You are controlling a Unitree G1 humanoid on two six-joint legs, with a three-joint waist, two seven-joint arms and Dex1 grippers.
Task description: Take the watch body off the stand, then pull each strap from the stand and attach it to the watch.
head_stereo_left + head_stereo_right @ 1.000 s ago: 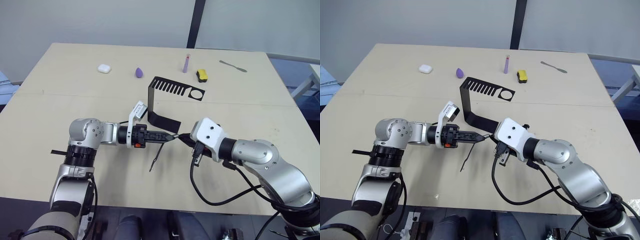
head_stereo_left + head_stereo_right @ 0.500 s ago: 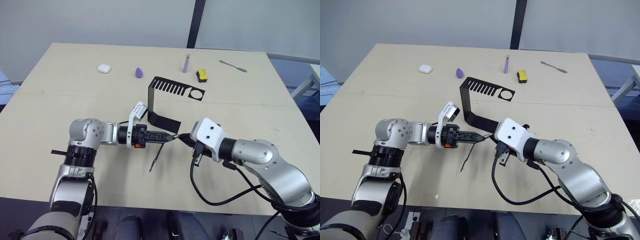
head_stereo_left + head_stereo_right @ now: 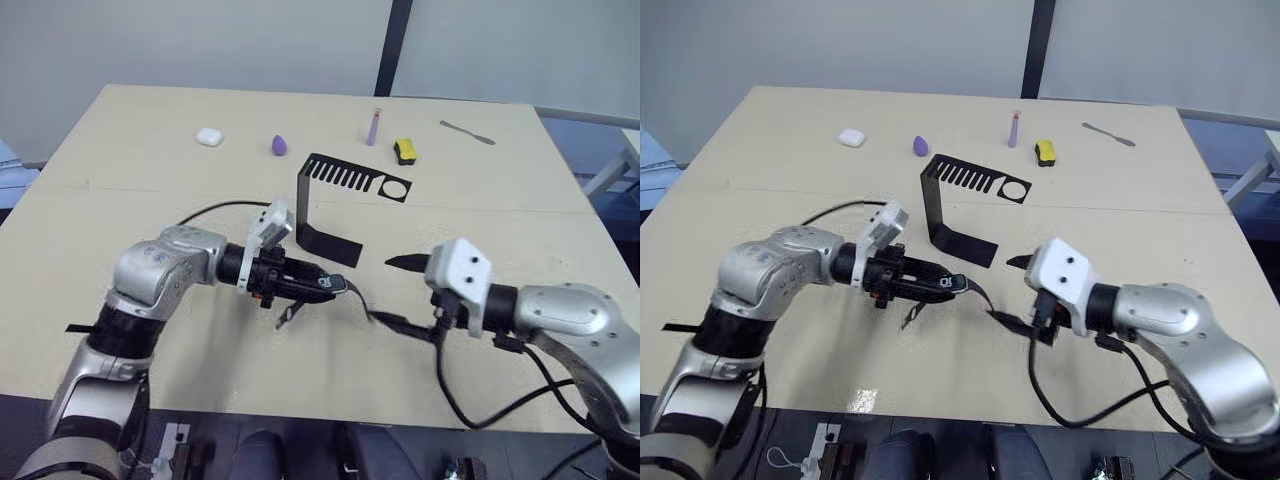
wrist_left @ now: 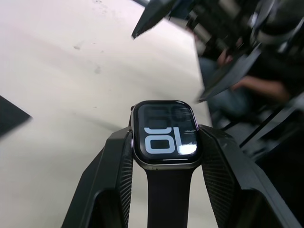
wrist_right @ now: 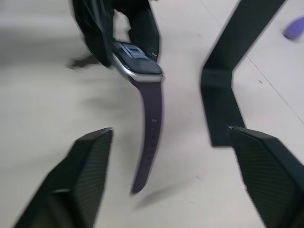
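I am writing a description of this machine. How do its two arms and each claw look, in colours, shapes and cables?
Both arms are rounded silver-grey metal segments with black joint rings. Each wrist carries a white boxy housing, and each claw has two black wedge-shaped fingers with ribbed inner faces. The left claw has a small orange-red mark near its base. Black cables loop from the right claw wrist and behind the left forearm.

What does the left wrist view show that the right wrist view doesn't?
Left wrist: the watch body's lit screen with pale digits, face-on between the left gripper's fingers, which clamp its sides.

Right wrist: a strap hanging from the watch toward the table, the stand beside it, and the right gripper open with nothing between its fingers.

Both: the left gripper holding the watch, with a strap attached, above the tan table.
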